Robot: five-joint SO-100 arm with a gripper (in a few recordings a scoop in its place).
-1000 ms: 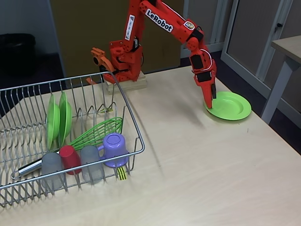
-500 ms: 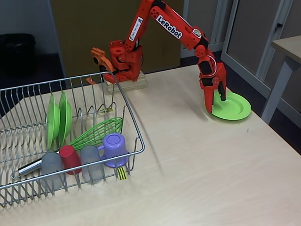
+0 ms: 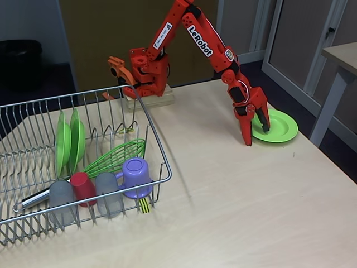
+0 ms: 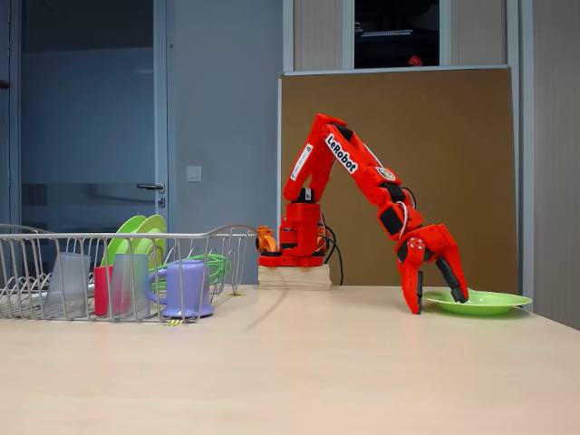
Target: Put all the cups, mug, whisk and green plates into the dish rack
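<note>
A round lime-green plastic plate with a raised rim (image 3: 277, 128) (image 4: 480, 302) lies flat on the pale wooden table (image 3: 234, 201) (image 4: 290, 372), at about three o'clock in the higher fixed view and at the far right in the low side view. The red two-finger gripper (image 3: 256, 133) (image 4: 439, 294) straddles the plate's near rim with its jaws spread wide: one finger points down to the tabletop just outside the plate at its nine o'clock edge, the other reaches over the rim onto the plate's face. Whether either finger touches the plate cannot be told.

The large silver wire dish rack (image 3: 33, 220) (image 4: 54, 240) sits well apart, at about nine o'clock in the higher view. Inside it, two more lime-green plates (image 3: 69, 142) (image 4: 136, 237) stand upright between dividers toward the back. The whisk with green wire loops and a silver handle (image 3: 111, 157) lies slanted across the rack floor. Along the front edge stand two translucent grey tumblers (image 3: 61, 202) (image 3: 108, 194) with a red tumbler (image 3: 82, 187) between them, and a lilac-purple mug with a side handle (image 3: 135, 176) (image 4: 185, 288) at the right end, upside down. A yellow-black striped tag (image 3: 144, 205) hangs on the front wire just below the mug.

The red arm's base (image 3: 146, 72) (image 4: 297, 240) stands on a wooden block at twelve o'clock on the table.
</note>
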